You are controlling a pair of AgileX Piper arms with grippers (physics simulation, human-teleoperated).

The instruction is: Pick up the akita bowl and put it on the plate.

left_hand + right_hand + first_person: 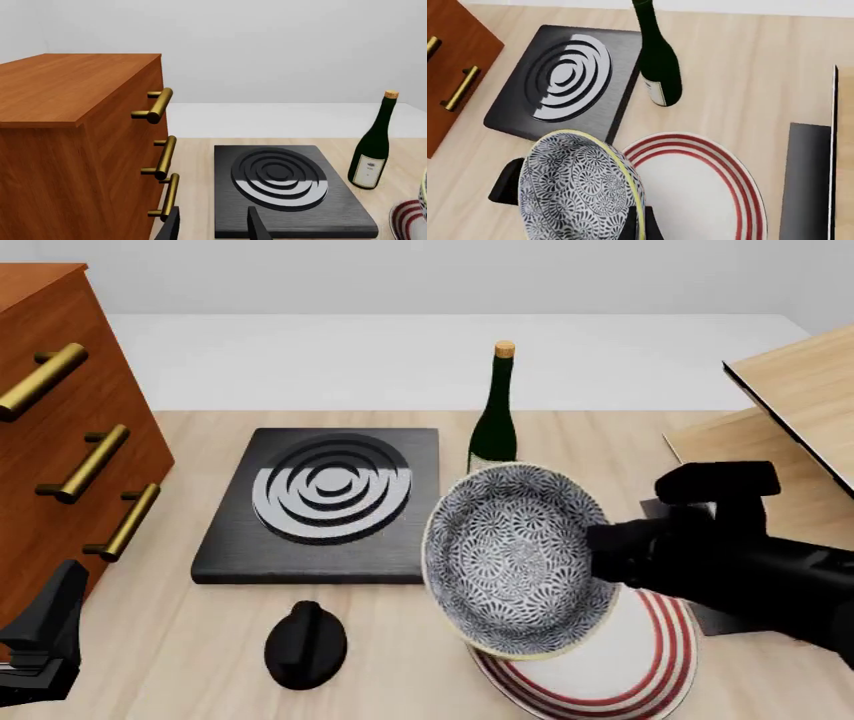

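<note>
One akita bowl [514,558] tilted on edge, mouth toward the camera, rim clamped by right end effector [603,552], above plate [627,675].

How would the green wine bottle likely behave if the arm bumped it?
The wine bottle is tall on a narrow base, so it probably tips easily. Being round, it would likely roll once down. It looks like glass, so possibly slippery and breakable.

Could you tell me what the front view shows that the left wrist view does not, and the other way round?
Only the front view shows the bowl gripped at its rim by the right gripper, tilted above the plate, and the black knob. Only the left wrist view shows the left gripper open, holding nothing. Both show the drawer cabinet, the black slab, the bottle and the plate.
</note>
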